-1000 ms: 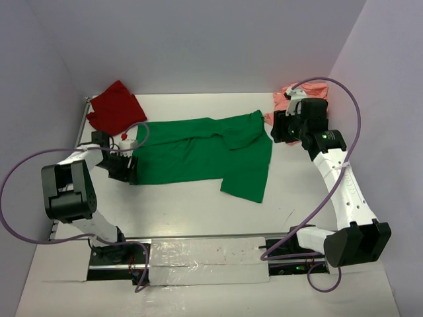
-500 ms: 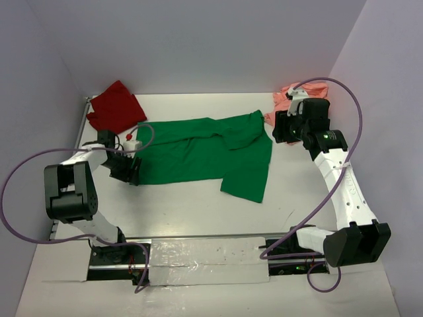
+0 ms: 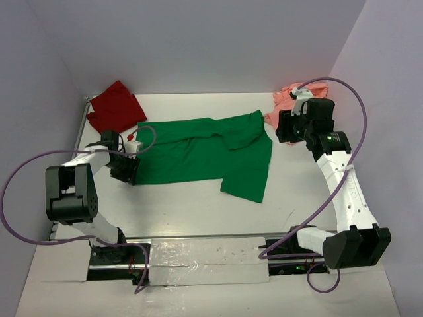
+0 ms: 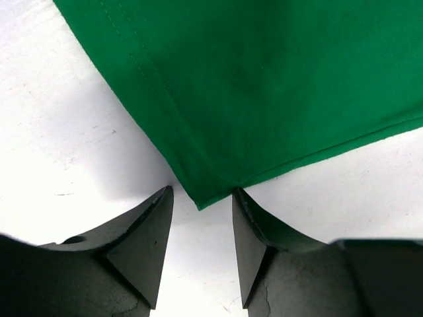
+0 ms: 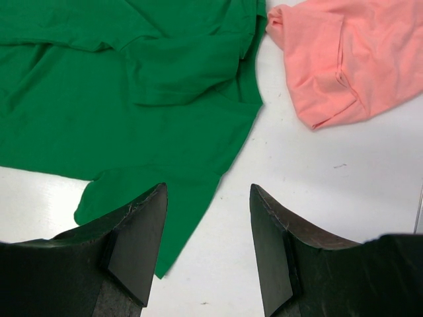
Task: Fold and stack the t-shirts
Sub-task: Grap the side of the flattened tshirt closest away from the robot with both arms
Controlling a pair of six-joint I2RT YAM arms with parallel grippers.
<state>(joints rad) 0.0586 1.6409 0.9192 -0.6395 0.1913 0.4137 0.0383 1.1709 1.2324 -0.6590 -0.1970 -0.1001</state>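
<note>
Now the green shirt (image 3: 205,155) lies spread flat on the table (image 3: 185,205), its long axis running left to right. Its hemmed end points left; at its right end one sleeve reaches toward the far wall and a wider flap hangs toward the arm bases. The left gripper (image 4: 201,224) sits low at the shirt's near-left corner, fingers apart, with the tip of that corner lying in the gap between them and not pinched. The right gripper (image 5: 208,231) hovers over the shirt's far-right edge, fingers spread wide and holding nothing. The red shirt (image 3: 114,105) is bunched just beyond the green shirt's far-left corner, and the pink shirt (image 3: 291,96) is crumpled just off its far-right sleeve
</note>
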